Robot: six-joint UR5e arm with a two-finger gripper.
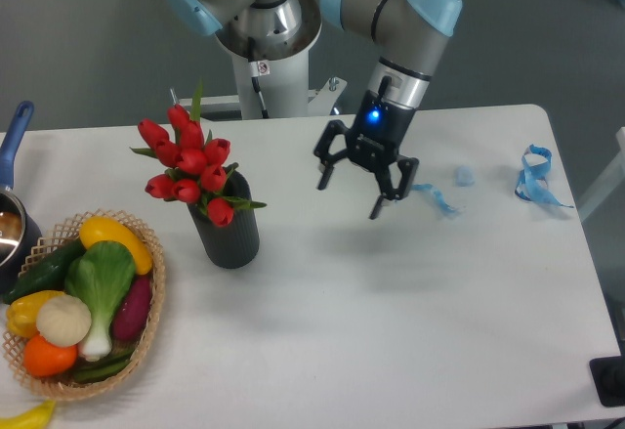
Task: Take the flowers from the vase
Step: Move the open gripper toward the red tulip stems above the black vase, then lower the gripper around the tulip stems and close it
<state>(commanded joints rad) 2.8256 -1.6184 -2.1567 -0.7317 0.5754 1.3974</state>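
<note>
**Tulips in vase, gripper spread and empty**

Flowers (189, 162) sit in the vase (228, 226), stems down inside its mouth, red buds leaning left over the rim. Vase upright on the white table (391, 331), left of centre. Gripper (350, 192) hangs above the table, right of the vase and well apart from it, fingers spread, holding nothing. Wicker basket (148, 302) just left of the vase holds vegetables: yellow pepper, bok choy, cucumber, orange, purple piece. Blue-handled pot (12, 209) at left edge, contents unclear. Blue ribbon (534, 179) at far right.
</note>
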